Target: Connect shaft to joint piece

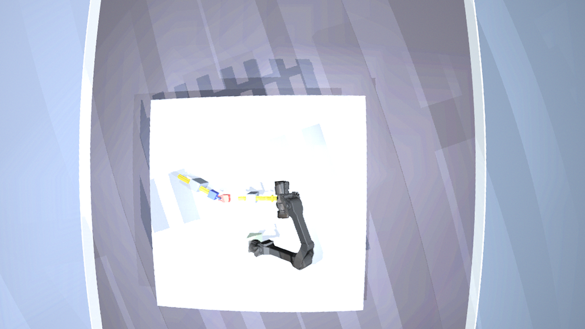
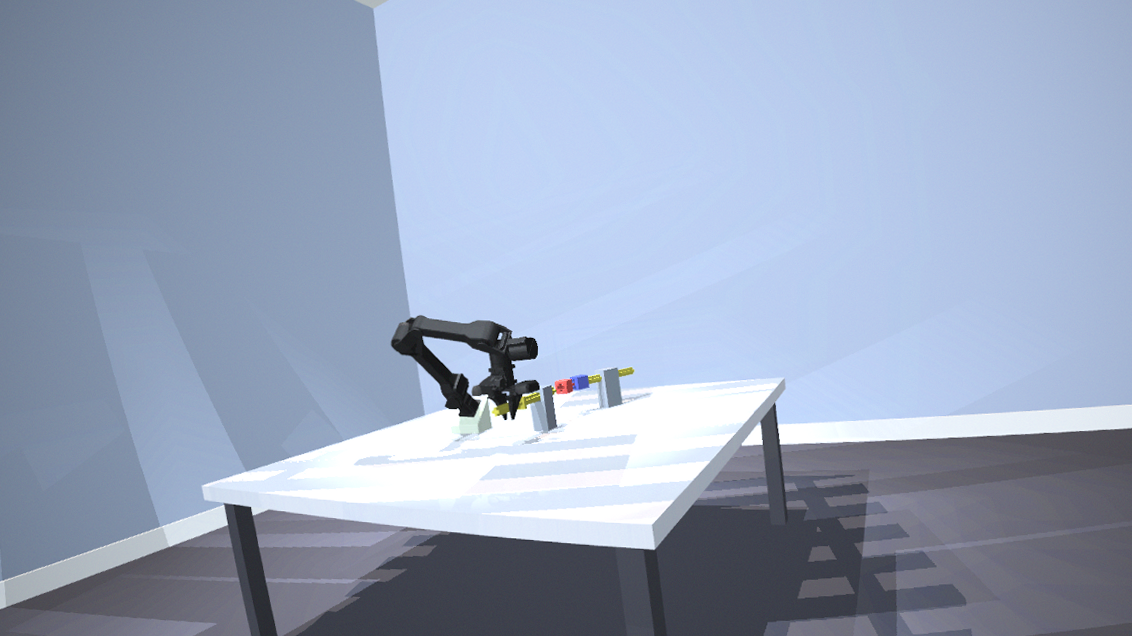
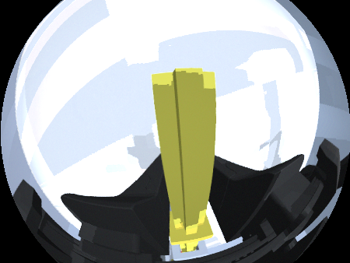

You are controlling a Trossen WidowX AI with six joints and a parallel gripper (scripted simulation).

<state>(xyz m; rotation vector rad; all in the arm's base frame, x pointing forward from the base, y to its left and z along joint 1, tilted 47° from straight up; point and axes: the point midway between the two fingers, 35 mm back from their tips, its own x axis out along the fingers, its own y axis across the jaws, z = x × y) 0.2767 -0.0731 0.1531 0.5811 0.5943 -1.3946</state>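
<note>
The first yellow shaft (image 1: 183,178) (image 2: 625,370) runs through its grey block (image 1: 199,182) (image 2: 610,387) to a blue hinge piece (image 1: 213,195) (image 2: 579,382). The red joint piece (image 1: 225,198) (image 2: 563,386) is on its end, turned roughly toward the second shaft; the inside of its opening is not visible. The second yellow shaft (image 1: 264,198) (image 2: 532,397) (image 3: 196,136) passes through its grey block (image 1: 252,194) (image 2: 544,409). A small gap separates its near end from the red piece. My gripper (image 2: 508,413) (image 3: 180,154) is shut on the second shaft, behind its collar (image 3: 194,235). The overhead view hides the fingertips.
The white table (image 1: 248,283) (image 2: 428,513) bears both blocks. My arm (image 1: 300,225) (image 2: 452,328) reaches round from its pale green base (image 1: 254,236) (image 2: 473,422), beside the second shaft. Light and shadow patches lie on the table.
</note>
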